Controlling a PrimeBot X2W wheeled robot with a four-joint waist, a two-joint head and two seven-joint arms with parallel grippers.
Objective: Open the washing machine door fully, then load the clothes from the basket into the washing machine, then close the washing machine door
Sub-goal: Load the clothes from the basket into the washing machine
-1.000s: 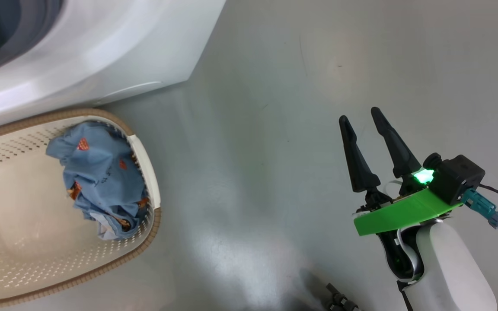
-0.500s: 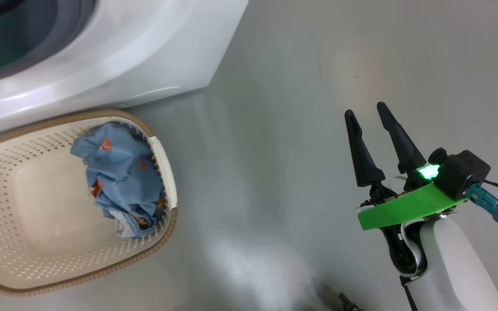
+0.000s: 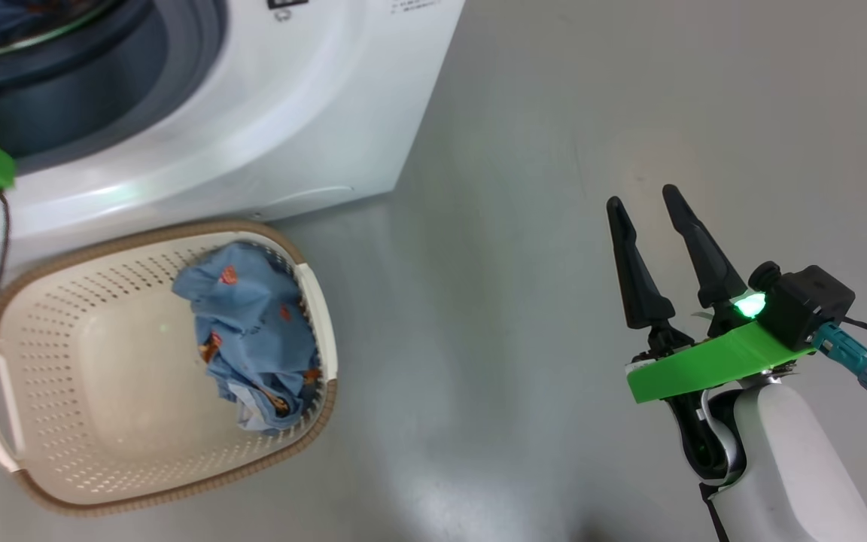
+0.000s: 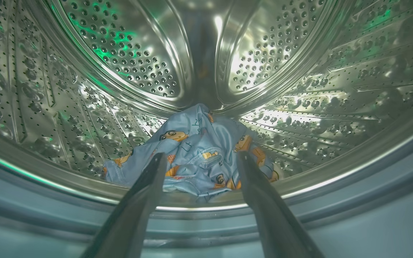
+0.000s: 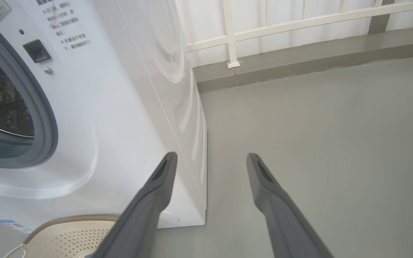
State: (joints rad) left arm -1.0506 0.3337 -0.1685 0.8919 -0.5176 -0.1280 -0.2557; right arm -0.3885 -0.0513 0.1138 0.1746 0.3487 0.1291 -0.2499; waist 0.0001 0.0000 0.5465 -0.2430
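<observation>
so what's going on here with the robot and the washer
A two-armed robot is loading laundry. Its open left hand is at the mouth of the big white front-loading washing machine, where a light blue bear-print garment lies loose in the steel drum. A second blue printed garment lies in the cream perforated plastic basket, not yet loaded. The right hand hovers open over the grey floor, empty.

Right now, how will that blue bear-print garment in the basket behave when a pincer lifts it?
Probably floppy: the garment lies crumpled in soft folds, so it should drape and dangle. Likely light, as it looks like thin cloth. Its edge lies against the basket wall, so it might drag there.
</observation>
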